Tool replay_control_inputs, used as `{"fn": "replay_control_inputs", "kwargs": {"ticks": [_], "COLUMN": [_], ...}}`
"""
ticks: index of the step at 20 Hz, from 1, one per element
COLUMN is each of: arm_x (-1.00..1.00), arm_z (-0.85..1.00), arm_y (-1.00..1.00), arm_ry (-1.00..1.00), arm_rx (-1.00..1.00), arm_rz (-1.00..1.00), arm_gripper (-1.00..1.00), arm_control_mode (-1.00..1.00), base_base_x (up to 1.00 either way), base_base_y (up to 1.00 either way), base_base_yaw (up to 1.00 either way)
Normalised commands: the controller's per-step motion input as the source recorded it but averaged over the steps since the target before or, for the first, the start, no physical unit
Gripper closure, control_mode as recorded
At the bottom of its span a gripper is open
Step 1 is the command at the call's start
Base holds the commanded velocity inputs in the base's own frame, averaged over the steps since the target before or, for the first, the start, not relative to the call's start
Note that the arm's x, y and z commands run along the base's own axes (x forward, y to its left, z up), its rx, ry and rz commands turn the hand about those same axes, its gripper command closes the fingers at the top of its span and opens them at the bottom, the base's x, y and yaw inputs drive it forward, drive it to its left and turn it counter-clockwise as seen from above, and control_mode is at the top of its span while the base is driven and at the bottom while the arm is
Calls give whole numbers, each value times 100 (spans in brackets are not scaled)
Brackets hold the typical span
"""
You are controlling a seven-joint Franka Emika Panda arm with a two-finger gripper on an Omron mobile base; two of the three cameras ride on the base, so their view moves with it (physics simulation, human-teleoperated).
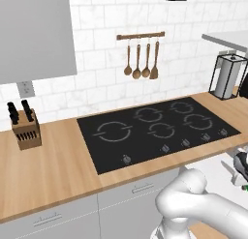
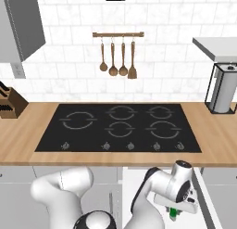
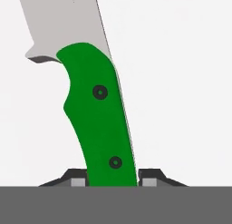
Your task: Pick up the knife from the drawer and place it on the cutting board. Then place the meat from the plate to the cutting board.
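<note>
Hand [image 3: 112, 181] clamped on knife [image 3: 97, 114]: your hand view shows green handle squeezed between both fingertips [image 3: 77, 180], touching each, silver blade running up and away, tip cut off at top edge. White surface lies behind knife. In right base view, hand [image 2: 175, 212] sits low in open white drawer [image 2: 139, 177] below counter [image 2: 217, 135]; just sliver of green visible, blade hidden by wrist. Beyond: black cooktop [image 2: 118, 126], knife block [image 2: 9, 103] cut off at left edge, wooden utensils [image 2: 118, 59] hanging on wall.

White tiled wall [image 1: 97, 64] (marbled) behind a wooden counter [image 1: 43, 170] with black cooktop [image 1: 155, 129].
</note>
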Motion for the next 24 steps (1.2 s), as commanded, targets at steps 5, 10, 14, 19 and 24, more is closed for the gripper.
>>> {"fn": "replay_control_inputs", "kwargs": {"ticks": [5,10,14,19,24], "arm_x": [-28,0,4,57,96], "arm_z": [100,100,100,72,32], "arm_y": [0,6,21,62,95], "arm_ry": [-10,-8,-4,-4,-1], "arm_rx": [0,-2,-3,0,0], "arm_rz": [1,6,4,9,18], "arm_gripper": [100,100,100,100,100], "arm_control_mode": [-100,-100,-100,-100,-100], "base_base_x": [0,0,0,0,0], "base_base_y": [0,0,0,0,0], "base_base_yaw": [0,0,0,0,0]}}
